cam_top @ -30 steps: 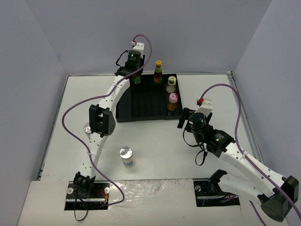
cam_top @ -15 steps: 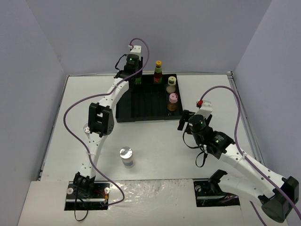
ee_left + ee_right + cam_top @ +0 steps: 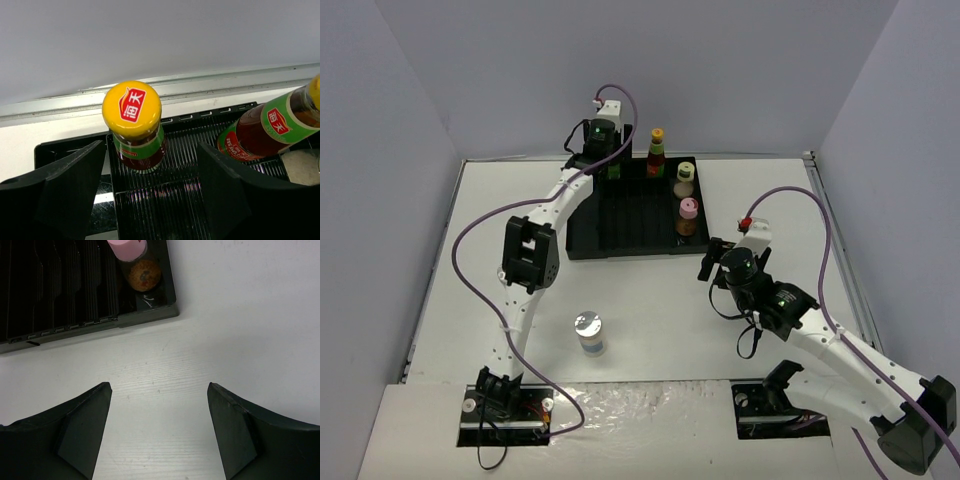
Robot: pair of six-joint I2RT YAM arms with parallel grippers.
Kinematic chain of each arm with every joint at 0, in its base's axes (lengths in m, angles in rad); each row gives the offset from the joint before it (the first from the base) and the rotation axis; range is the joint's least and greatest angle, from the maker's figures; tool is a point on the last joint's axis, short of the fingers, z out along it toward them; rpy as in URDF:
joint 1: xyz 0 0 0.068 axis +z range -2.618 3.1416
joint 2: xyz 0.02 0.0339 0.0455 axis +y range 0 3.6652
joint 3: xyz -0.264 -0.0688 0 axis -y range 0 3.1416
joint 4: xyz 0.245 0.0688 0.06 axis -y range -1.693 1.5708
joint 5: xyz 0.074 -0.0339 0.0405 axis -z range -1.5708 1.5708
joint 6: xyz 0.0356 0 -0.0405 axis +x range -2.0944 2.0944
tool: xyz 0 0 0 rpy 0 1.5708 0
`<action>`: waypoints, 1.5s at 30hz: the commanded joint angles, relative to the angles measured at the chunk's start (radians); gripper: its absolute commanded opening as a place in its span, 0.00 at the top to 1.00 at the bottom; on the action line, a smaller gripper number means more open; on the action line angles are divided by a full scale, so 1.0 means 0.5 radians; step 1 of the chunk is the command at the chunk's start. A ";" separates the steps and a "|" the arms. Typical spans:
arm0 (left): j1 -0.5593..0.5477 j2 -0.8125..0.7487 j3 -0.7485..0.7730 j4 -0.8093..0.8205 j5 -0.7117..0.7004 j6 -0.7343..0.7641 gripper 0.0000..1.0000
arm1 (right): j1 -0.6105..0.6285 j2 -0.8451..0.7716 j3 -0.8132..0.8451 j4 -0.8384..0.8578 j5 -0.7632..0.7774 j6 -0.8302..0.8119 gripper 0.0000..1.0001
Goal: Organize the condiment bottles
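Note:
A slim red and green condiment bottle with a yellow cap stands upright in the back left corner of the black ridged tray. My left gripper is open around it, and neither finger touches it. A second slim bottle stands to its right, also seen in the left wrist view. The cream yellow-capped bottle and the pink-capped bottle stand along the tray's right side. A silver-capped jar stands on the table. My right gripper is open and empty over bare table.
The tray's near right corner lies just ahead of my right gripper, with the pink-capped bottle inside it. The back wall rises close behind the tray. My left arm's elbow hangs over the table's left side.
My left gripper has opened and come down slightly around the yellow-capped bottle, which still stands in the tray's corner. The right arm has drifted slightly toward the near edge.

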 commanded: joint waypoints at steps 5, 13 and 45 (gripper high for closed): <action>-0.027 -0.453 -0.161 0.212 -0.008 0.029 0.25 | 0.025 -0.072 -0.015 0.061 0.088 0.044 0.26; -0.068 -0.857 -0.590 0.153 -0.075 0.013 0.22 | 0.032 -0.094 -0.030 0.044 0.141 0.045 0.26; -1.006 -2.950 -2.436 -1.570 -0.497 -0.911 0.11 | 0.044 -0.039 0.006 -0.114 0.154 0.070 0.22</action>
